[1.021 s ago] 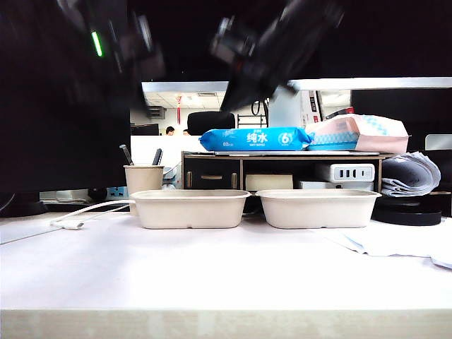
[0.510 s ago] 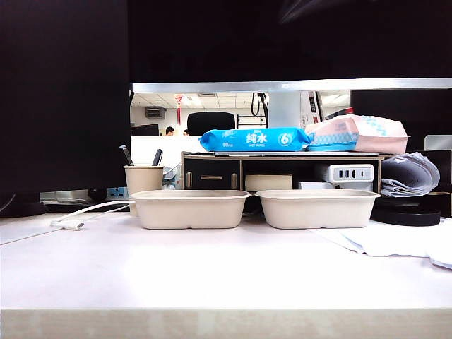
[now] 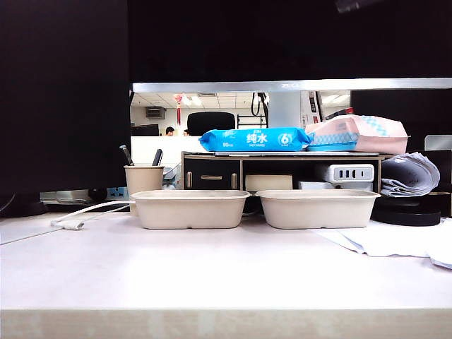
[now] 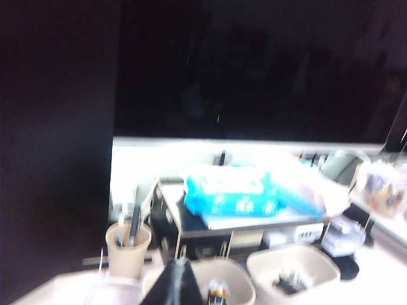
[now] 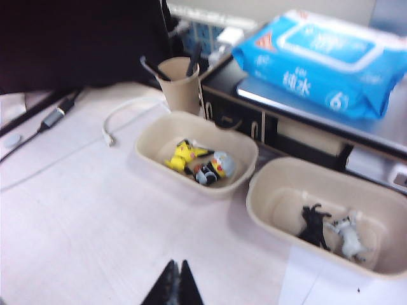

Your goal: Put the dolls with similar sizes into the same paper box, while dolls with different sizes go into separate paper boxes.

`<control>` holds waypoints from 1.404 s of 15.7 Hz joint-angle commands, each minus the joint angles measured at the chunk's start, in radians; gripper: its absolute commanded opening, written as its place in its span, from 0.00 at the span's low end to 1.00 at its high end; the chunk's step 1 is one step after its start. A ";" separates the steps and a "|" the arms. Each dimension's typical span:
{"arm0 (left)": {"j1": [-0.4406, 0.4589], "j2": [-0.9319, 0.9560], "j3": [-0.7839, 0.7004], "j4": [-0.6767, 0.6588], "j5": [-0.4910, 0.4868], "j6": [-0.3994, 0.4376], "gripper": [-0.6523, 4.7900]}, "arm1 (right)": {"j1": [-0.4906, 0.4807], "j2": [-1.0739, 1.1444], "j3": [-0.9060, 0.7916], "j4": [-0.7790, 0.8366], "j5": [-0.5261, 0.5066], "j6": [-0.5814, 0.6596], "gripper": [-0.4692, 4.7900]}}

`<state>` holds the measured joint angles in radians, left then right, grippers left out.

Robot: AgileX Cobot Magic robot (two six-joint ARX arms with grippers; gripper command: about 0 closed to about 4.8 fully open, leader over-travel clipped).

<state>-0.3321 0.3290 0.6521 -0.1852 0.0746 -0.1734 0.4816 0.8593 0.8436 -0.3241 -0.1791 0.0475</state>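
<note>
In the right wrist view, the yellow-and-black doll (image 5: 181,154) and the striped bee-like doll (image 5: 213,169) are seen lying together in the left paper box (image 5: 159,136). The tiny black doll (image 5: 313,225) and the tiny whitish-grey doll (image 5: 348,236) are held by the right paper box (image 5: 273,190). A pen cup (image 5: 178,76) is placed just beside the left box. Open table (image 5: 82,216) is left before both boxes. The left gripper (image 4: 180,284) and right gripper (image 5: 175,284) are raised above it, jaws pressed together, nothing held.

Dolls (image 5: 198,162) sorted in paper boxes (image 5: 152,138)
</note>
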 commanded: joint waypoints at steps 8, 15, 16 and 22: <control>0.140 -0.054 -0.027 -0.105 -0.119 0.127 0.11 | 0.000 -0.001 0.005 0.010 0.002 0.003 0.08; 0.386 -0.256 -0.420 0.076 -0.076 0.056 0.11 | 0.000 -0.001 0.005 0.011 0.002 0.003 0.08; 0.386 -0.271 -0.444 0.077 -0.076 0.048 0.11 | 0.000 -0.001 0.005 0.010 0.002 0.003 0.08; 0.385 -0.325 -0.547 0.124 -0.074 0.031 0.11 | 0.000 -0.001 0.005 0.010 0.002 0.003 0.08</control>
<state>0.0540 0.0036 0.1074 -0.0879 -0.0036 -0.1360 0.4812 0.8600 0.8436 -0.3283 -0.1783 0.0475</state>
